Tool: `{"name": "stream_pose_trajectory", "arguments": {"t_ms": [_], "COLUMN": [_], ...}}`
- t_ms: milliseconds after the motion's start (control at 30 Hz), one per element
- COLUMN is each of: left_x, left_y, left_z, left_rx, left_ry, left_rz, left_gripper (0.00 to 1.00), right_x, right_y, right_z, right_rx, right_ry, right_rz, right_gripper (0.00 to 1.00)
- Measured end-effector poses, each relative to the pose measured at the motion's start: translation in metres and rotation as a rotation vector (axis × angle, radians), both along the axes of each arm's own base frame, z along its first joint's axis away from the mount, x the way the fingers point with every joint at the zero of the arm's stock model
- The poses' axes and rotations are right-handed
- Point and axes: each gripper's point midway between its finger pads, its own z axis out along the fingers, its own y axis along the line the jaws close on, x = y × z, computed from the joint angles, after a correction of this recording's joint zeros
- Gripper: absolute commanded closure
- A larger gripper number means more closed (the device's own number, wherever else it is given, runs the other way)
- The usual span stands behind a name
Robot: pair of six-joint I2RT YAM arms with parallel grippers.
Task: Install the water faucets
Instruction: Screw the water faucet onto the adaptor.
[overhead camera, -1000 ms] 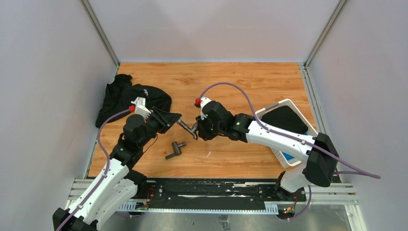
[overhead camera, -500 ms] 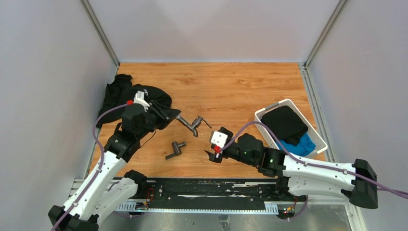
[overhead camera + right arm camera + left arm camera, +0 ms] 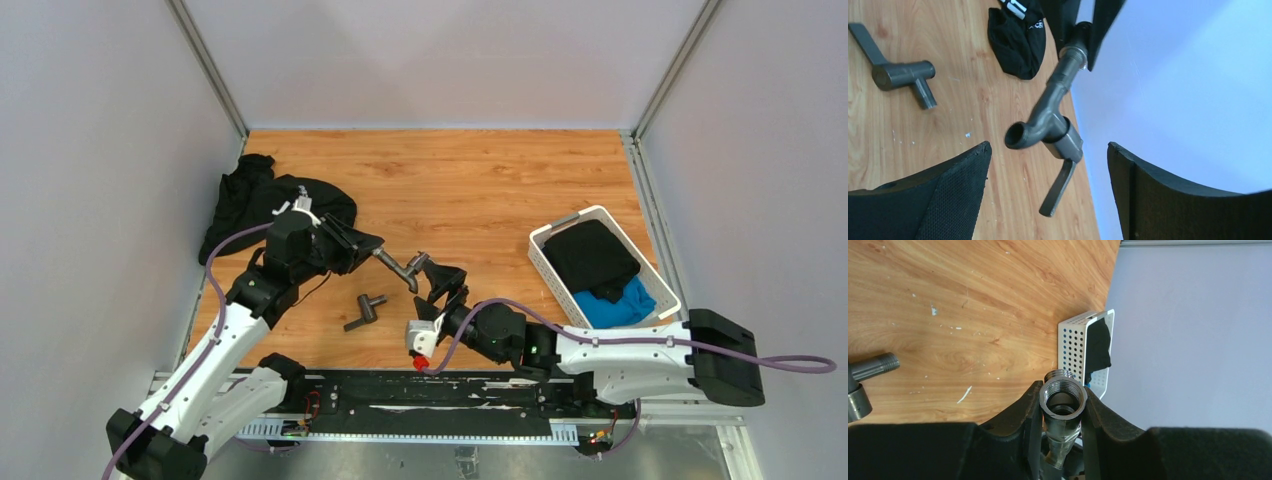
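the right tool [image 3: 442, 278] no longer holds the faucet [image 3: 404, 268], it stands spread at its 4 o'clock; the left tool [image 3: 365, 248] alone pinches it (above the surface [image 3: 500, 190]), so regripping seems next.

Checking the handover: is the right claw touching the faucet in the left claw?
Apart. Right wrist view: the faucet hangs between the fingers of the open right claw, gaps both sides.
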Motion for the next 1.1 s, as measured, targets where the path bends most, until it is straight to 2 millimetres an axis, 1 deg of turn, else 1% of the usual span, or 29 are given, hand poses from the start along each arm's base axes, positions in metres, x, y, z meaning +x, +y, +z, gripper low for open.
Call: {"name": "stream_pose_trajectory", "arguments": {"t_ms": [100,200,233,300,367,567,633,767,800,867,967,1100], "left_x": [0.000,-0.002,-0.003,-0.003,-0.002,-0.002,-0.002,-0.003,-0.003,-0.003,-0.004,-0.006], "left_y": [-0.003,-0.005,-0.005,-0.006,-0.007,-0.008,-0.008,-0.007,-0.007,-0.008,-0.008,-0.008], "left_z": [-0.004,-0.013,-0.014,-0.013,-0.011,-0.006,-0.005,0.000,0.000,0.002,0.004,0.009], "left_rx": [-0.027,-0.042,-0.044,-0.051,-0.061,-0.077,-0.081,-0.095,-0.102,-0.115,-0.122,-0.133], "left_ry": [0.011,0.039,0.045,0.046,0.039,0.029,0.027,0.014,0.017,0.017,0.007,-0.009], "left_rz": [-0.003,-0.009,-0.009,-0.013,-0.014,-0.014,-0.013,-0.009,-0.005,-0.002,-0.006,-0.012], "left_gripper": [1.00,1.00,1.00,1.00,1.00,1.00,1.00,1.00,1.00,1.00,1.00,1.00], "right_x": [0.001,0.005,0.006,0.010,0.014,0.023,0.024,0.025,0.026,0.025,0.023,0.018], "right_y": [0.004,0.006,0.007,0.013,0.017,0.027,0.028,0.026,0.026,0.025,0.027,0.027], "right_z": [-0.011,-0.012,-0.011,-0.009,-0.009,-0.020,-0.016,-0.009,-0.005,-0.003,-0.001,0.004], "right_rx": [-0.072,-0.102,-0.106,-0.104,-0.104,-0.121,-0.101,-0.053,-0.032,-0.008,0.028,0.109], "right_ry": [-0.054,-0.092,-0.104,-0.126,-0.142,-0.175,-0.176,-0.164,-0.157,-0.137,-0.069,0.079], "right_rz": [-0.003,-0.017,-0.023,-0.040,-0.058,-0.099,-0.108,-0.128,-0.133,-0.133,-0.123,-0.093], "right_gripper": [0.15,0.17,0.20,0.28,0.40,0.62,0.70,0.93,0.97,1.00,1.00,1.00]}}
